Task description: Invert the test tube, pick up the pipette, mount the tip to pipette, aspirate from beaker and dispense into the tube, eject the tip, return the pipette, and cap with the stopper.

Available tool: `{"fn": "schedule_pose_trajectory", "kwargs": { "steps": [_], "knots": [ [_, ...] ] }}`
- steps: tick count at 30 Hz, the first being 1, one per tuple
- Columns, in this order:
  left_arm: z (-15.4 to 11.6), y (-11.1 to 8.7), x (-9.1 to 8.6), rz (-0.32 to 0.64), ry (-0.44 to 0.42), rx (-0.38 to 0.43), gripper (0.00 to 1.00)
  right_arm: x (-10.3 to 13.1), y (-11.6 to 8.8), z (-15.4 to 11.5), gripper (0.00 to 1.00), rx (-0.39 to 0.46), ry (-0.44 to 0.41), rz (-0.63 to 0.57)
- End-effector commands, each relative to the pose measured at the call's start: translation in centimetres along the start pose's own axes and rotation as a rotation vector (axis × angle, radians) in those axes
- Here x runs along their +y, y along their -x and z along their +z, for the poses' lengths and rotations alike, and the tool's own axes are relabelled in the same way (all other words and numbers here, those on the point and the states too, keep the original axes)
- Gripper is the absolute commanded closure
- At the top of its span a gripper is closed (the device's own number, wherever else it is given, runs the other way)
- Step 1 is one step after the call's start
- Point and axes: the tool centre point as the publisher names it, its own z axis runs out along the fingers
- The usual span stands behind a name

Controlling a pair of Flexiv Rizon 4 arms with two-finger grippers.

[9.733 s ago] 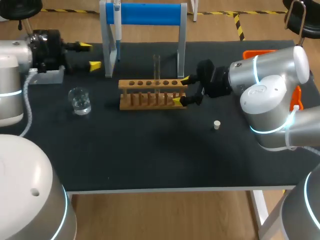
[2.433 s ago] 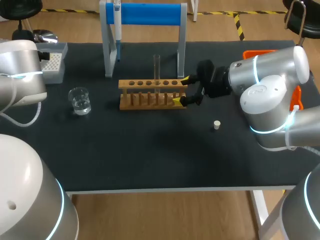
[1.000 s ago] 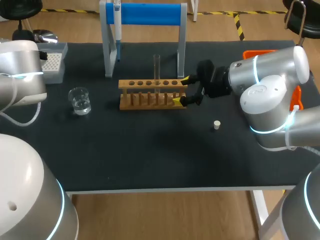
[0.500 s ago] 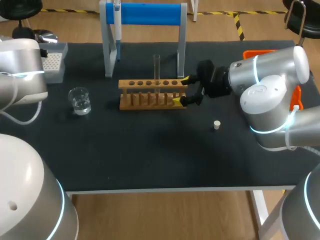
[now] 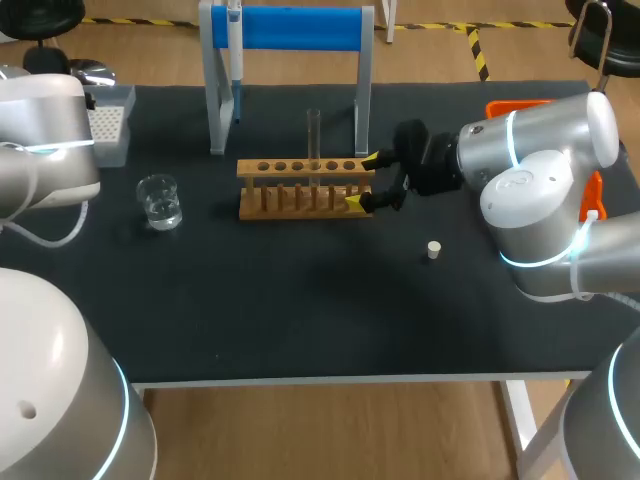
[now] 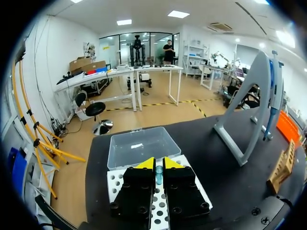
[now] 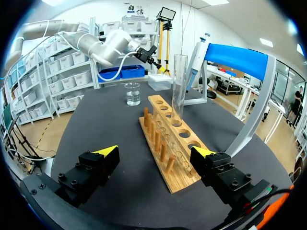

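Head view, clear test tube [image 5: 313, 135], upright (wooden rack [image 5: 305, 190])

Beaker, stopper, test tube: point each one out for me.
beaker [image 5: 160, 203], head view, on its glass wall.
stopper [image 5: 433, 250], head view, on its white top.
test tube [image 5: 314, 135], head view, on its upper glass wall.

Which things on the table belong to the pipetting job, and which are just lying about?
Job: test tube in the rack; beaker; pipette on its stand; tip box; tip pinched by the left gripper; stopper.
Lying about: only the orange bin, mostly hidden behind the right arm; use unclear, maybe for spent tips.
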Motion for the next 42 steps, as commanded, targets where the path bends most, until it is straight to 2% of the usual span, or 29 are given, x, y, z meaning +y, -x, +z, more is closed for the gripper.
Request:
{"fn": "schedule_pose_trajectory", "kwargs": {
  "steps": [1, 25, 28, 33, 36, 37, 39, 40, 42],
  "knots": [
    [-0.7, -0.5, -0.2, 0.003, -0.013, -0.025, 1.00, 0.0, 0.0, 0.0, 0.00, 0.000, -0.002, 0.000],
    [-3.0, -1.2, -2.3, 0.075, -0.060, -0.095, 1.00, 0.0, 0.0, 0.0, 0.00, 0.000, -0.002, 0.000],
    [-3.6, -1.5, -2.9, 0.095, -0.078, -0.070, 1.00, 0.0, 0.0, 0.0, 0.00, 0.000, -0.002, 0.000],
    [-4.8, -3.1, -4.6, 0.184, -0.139, 0.084, 1.00, 0.0, 0.0, 0.0, 0.00, 0.000, -0.002, 0.000],
    [-5.4, -4.6, -5.9, 0.270, -0.157, 0.223, 1.00, 0.0, 0.0, 0.0, 0.00, 0.000, -0.002, 0.000],
    [-5.7, -5.2, -6.3, 0.304, -0.173, 0.297, 1.00, 0.0, 0.0, 0.0, 0.00, 0.000, -0.002, 0.000],
    [-6.3, -6.2, -7.1, 0.359, -0.181, 0.364, 1.00, 0.0, 0.0, 0.0, 0.00, 0.000, -0.002, 0.000],
    [-6.7, -6.9, -7.4, 0.397, -0.187, 0.433, 1.00, 0.0, 0.0, 0.0, 0.00, 0.000, -0.002, 0.000],
    [-7.3, -7.9, -8.0, 0.445, -0.186, 0.496, 1.00, 0.0, 0.0, 0.0, 0.00, 0.000, -0.002, 0.000]
  ]
}}
